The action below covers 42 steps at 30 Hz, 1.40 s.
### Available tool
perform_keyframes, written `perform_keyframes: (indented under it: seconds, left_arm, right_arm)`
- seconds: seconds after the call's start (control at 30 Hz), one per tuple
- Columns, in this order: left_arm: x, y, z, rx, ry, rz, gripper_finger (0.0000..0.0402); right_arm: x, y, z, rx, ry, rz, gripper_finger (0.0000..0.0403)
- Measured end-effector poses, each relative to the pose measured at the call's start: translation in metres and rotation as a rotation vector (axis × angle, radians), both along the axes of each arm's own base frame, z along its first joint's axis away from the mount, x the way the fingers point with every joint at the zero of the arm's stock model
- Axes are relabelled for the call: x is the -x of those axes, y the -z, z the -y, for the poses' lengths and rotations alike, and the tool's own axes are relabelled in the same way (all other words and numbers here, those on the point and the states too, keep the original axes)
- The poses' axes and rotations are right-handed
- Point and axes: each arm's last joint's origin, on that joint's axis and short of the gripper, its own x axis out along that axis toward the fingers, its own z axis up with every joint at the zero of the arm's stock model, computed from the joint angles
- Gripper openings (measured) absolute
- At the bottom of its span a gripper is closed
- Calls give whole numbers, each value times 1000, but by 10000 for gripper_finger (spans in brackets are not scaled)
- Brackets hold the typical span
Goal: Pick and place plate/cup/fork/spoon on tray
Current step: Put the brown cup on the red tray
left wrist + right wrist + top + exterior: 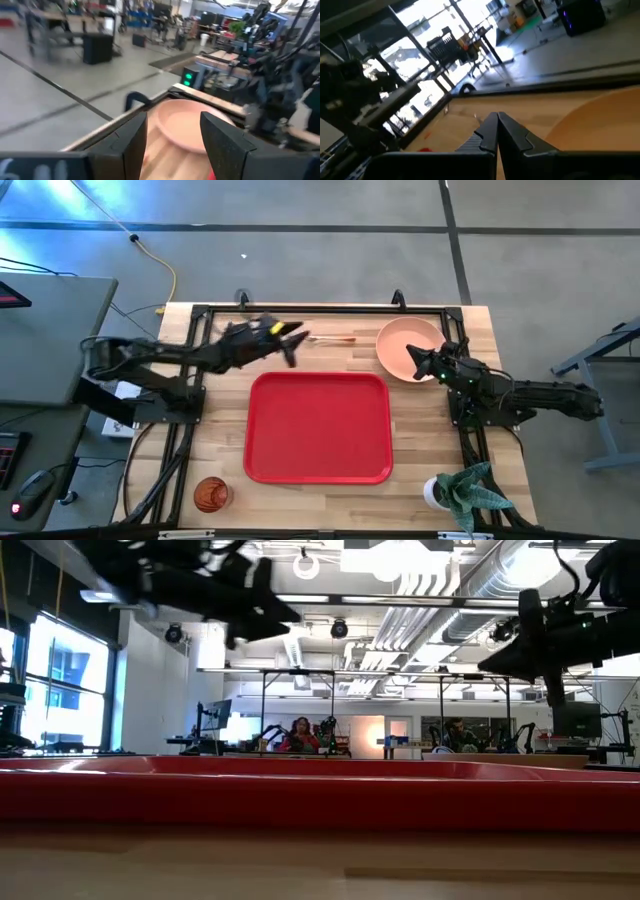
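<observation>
Left pincer (293, 345) hangs above the counter (475, 330) past the empty tray (318, 427), fingers parted, holding nothing. Right pincer (413, 364) sits pinched shut, empty, over the plate (405, 343). One orange-handled utensil (335, 338) lies between them; the cup (211, 494) stands near the tray's corner.

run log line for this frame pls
tray empty | left gripper open, near utensil | right gripper shut, at plate | cup off tray
</observation>
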Motion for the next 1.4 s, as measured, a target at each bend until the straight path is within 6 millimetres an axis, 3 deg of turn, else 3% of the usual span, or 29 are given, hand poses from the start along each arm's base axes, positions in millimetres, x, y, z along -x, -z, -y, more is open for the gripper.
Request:
perform_keyframes:
  seconds: [0.17, 0.33, 0.57, 0.9, 1.13, 1.4]
  left_arm:
    - [-47, -13, -18, 113, 67, -51, 175]
    - [-85, -10, -31, 127, 28, -108, 175]
    - [-125, 13, -59, 156, 22, -140, 175]
    - [-169, 33, -93, 211, 84, -101, 175]
    - [-220, 53, -105, 188, 149, -175, 175]
    - [-243, 88, -110, 261, 144, -251, 175]
  right_arm:
    - [0, 10, -2, -68, -64, -73, 0]
    - [0, 12, -2, -61, -76, -100, 0]
    - [2, 11, 1, -7, 76, -125, 0]
    - [1, 13, 1, 21, 59, -173, 0]
    - [2, 14, 2, 2, 77, -178, 0]
    - [2, 19, 2, -93, 80, -156, 0]
